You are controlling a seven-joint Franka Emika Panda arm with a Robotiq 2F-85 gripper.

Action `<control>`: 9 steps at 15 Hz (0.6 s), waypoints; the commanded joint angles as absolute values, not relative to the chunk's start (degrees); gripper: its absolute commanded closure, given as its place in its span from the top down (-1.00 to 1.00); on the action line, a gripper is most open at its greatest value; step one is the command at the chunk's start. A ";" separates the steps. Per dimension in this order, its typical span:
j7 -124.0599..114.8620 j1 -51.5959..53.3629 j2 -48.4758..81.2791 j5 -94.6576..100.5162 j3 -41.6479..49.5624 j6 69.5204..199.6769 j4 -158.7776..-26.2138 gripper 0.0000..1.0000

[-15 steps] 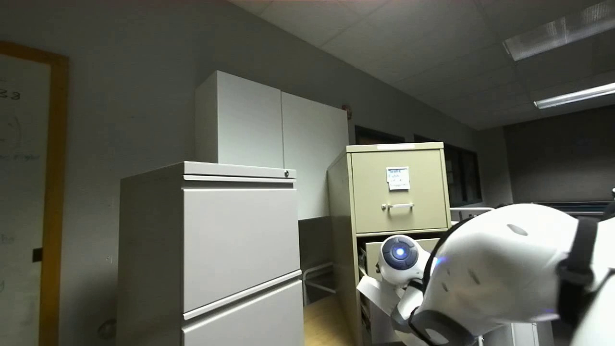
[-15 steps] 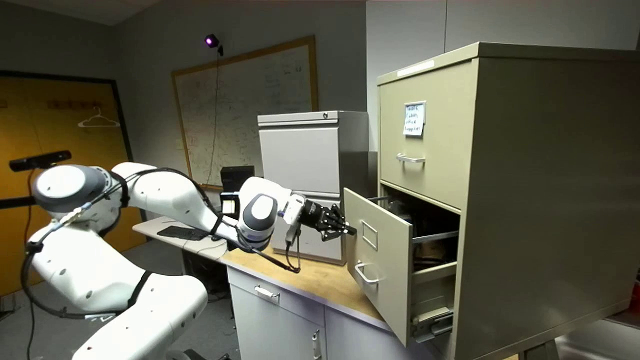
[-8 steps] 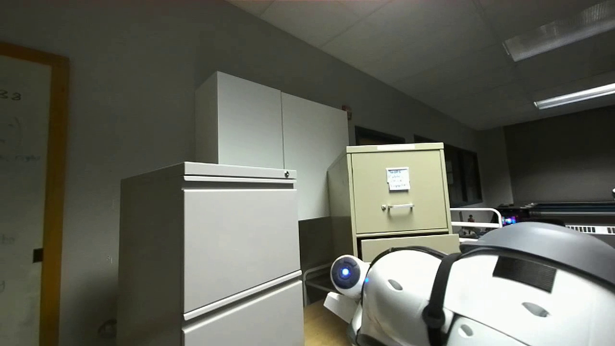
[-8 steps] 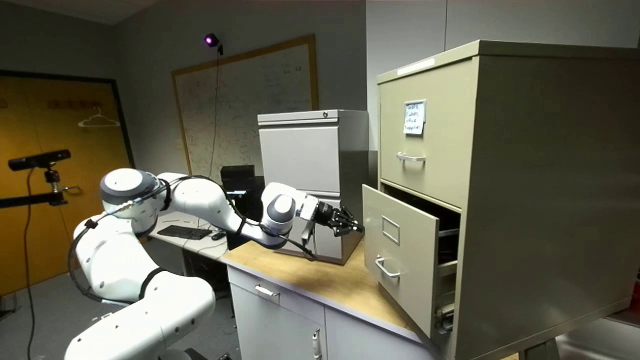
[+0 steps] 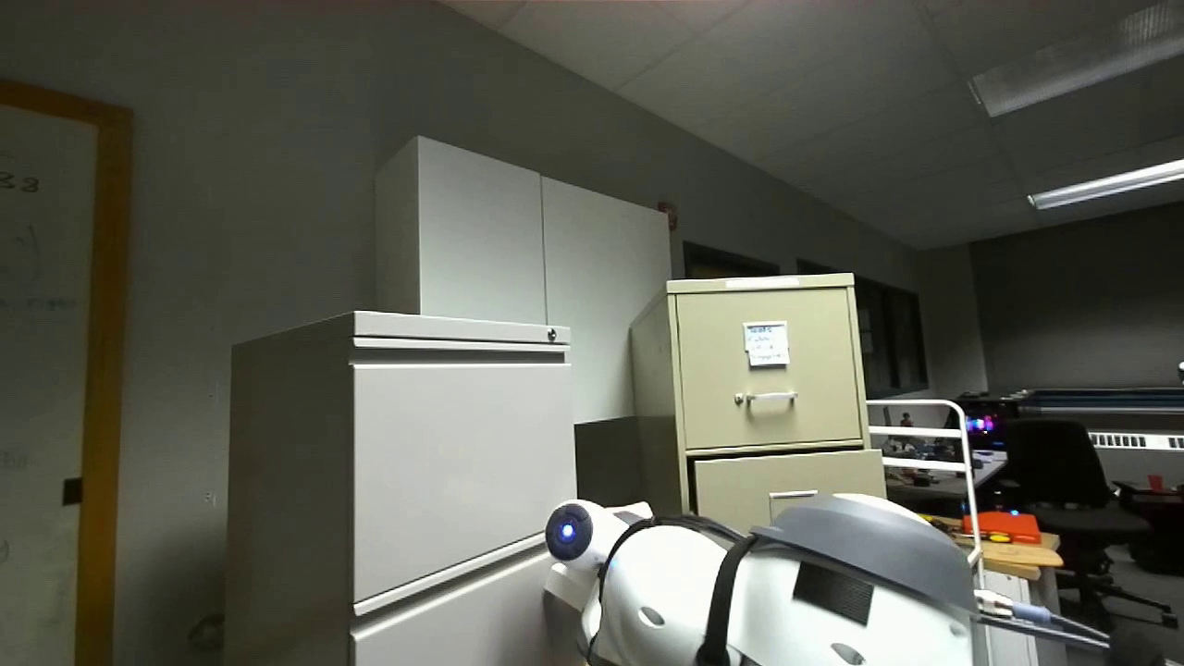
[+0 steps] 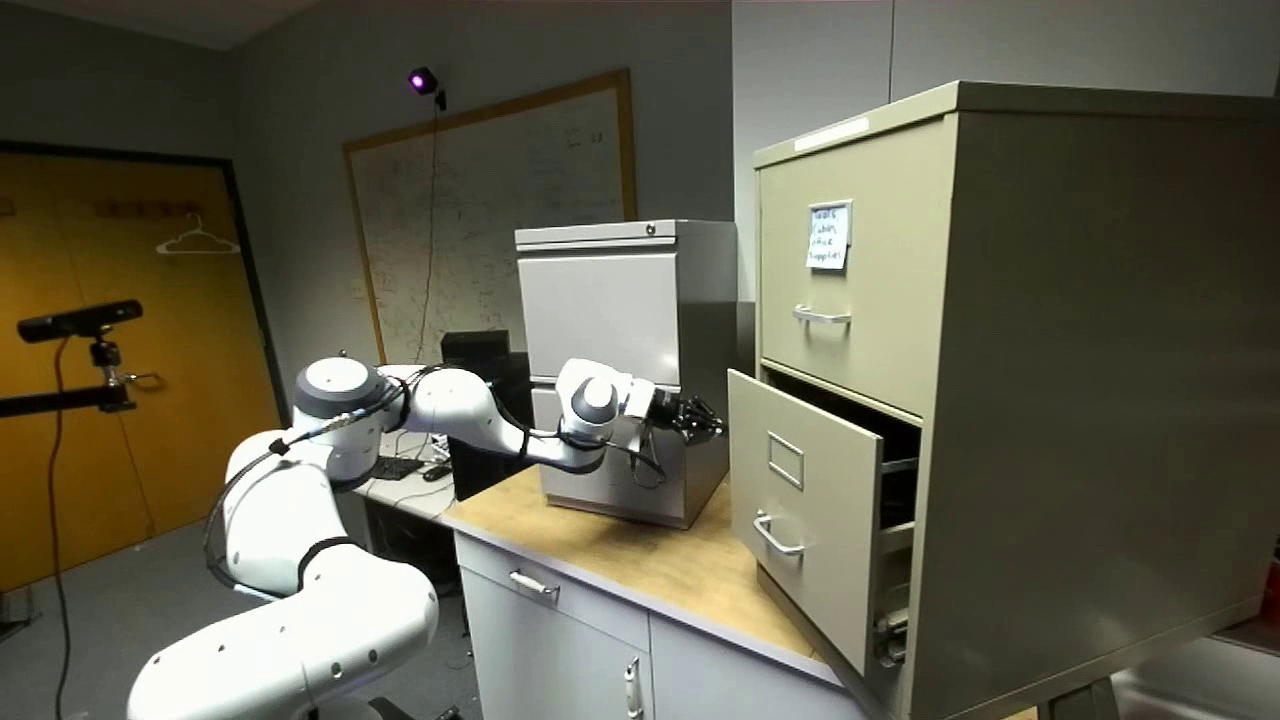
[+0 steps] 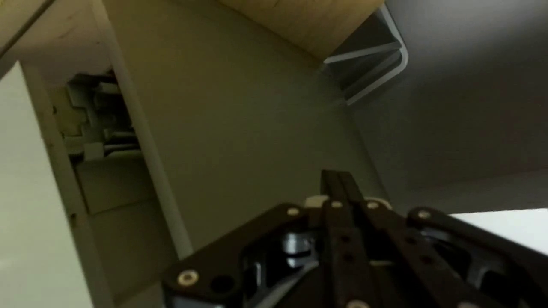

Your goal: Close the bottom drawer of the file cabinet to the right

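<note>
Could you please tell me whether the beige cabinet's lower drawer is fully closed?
No, in an exterior view the lower drawer juts out from the beige cabinet, its side partly showing.

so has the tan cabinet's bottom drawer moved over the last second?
Yes, inward: in an exterior view the bottom drawer stands out less from the tan cabinet, with less of the drawer's side showing. It remains partly open.

Dim light, murkiest in the wrist view

In an exterior view a ceiling light (image 5: 1107, 185) glows white at the far right, while the left wall (image 5: 259, 213) is dull grey. Writing on the paper note (image 5: 767, 344) is soft. In the wrist view the drawer front (image 7: 34, 192) is pale at left, the drawer's inside (image 7: 120, 188) shadowed, and the near gripper (image 7: 341, 176) almost black and blurred.
</note>
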State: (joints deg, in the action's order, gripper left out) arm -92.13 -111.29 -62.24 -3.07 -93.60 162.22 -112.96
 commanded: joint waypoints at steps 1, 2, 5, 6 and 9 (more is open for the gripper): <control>-89.14 -116.44 -62.61 -6.82 -96.49 160.13 -105.00 -1.00; -87.18 -116.82 -61.92 -7.67 -97.04 159.81 -104.74 -1.00; -83.51 -117.18 -61.49 -10.22 -97.73 157.92 -104.07 -1.00; -82.48 -117.20 -60.89 -11.16 -98.10 157.30 -103.82 -1.00; -79.31 -117.39 -59.35 -13.69 -99.28 155.95 -103.28 -1.00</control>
